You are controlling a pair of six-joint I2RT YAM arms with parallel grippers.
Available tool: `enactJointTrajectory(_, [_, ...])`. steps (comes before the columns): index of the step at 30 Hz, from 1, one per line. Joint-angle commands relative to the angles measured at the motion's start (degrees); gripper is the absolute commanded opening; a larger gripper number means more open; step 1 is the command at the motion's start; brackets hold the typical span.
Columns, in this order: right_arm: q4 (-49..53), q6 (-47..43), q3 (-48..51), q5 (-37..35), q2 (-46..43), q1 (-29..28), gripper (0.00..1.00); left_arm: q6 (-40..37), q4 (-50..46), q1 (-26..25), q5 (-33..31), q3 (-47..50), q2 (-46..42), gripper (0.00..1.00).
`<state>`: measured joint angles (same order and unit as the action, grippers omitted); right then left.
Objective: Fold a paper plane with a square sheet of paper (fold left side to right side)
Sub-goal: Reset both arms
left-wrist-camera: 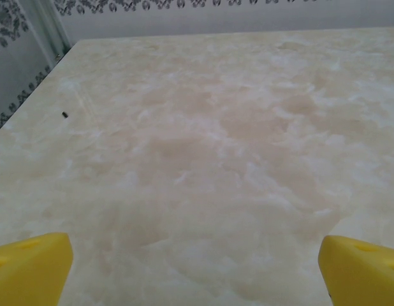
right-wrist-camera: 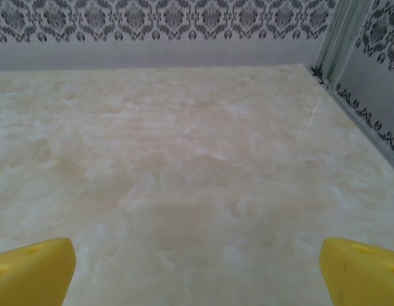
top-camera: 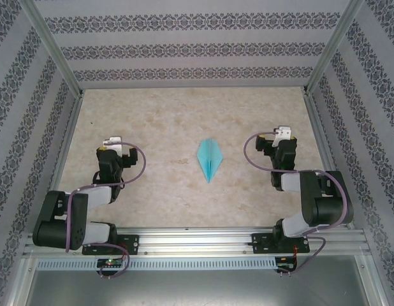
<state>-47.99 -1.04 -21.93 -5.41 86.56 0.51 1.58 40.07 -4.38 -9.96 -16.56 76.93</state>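
A slim turquoise paper plane (top-camera: 209, 159) lies flat in the middle of the table, its point toward the near edge and a centre crease along its length. My left gripper (top-camera: 112, 144) sits well to its left, drawn back over its own arm, and my right gripper (top-camera: 283, 135) sits well to its right. In the left wrist view the yellow fingertips (left-wrist-camera: 31, 271) stand wide apart over bare tabletop. The right wrist view has its yellow fingertips (right-wrist-camera: 34, 271) spread just as wide, nothing between them.
The beige marbled table (top-camera: 165, 121) is boxed in by patterned walls and aluminium posts (top-camera: 53, 48). A small dark speck (left-wrist-camera: 64, 115) lies on the surface near the left wall. The metal rail (top-camera: 197, 239) with both arm bases runs along the near edge.
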Motion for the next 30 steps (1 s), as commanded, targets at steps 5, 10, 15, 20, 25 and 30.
enactJointTrajectory(5, [-2.5,1.5,-0.2,1.2,-0.3,0.6,0.98,-2.1,15.4,0.9,5.7,-3.1,12.3,1.0])
enactJointTrajectory(10, [-2.7,1.1,0.0,0.1,-0.5,0.1,0.98,-1.9,9.1,0.9,5.0,-6.4,12.5,1.0])
enactJointTrajectory(15, [-2.7,1.0,0.0,-0.3,-0.5,-0.2,0.98,-2.0,8.8,0.9,5.0,-6.4,12.3,1.0])
enactJointTrajectory(20, [-2.6,1.0,-0.1,-0.3,-0.5,-0.2,0.98,-2.0,8.8,0.9,5.0,-6.5,12.4,1.0])
enactJointTrajectory(25, [-2.2,1.0,-0.4,-0.3,-0.4,-0.2,0.98,-2.1,8.8,0.8,4.9,-6.4,12.4,1.0])
enactJointTrajectory(30, [-2.5,1.1,-0.2,-0.3,-0.5,-0.2,0.98,-2.2,8.7,0.8,5.0,-6.5,12.4,1.0])
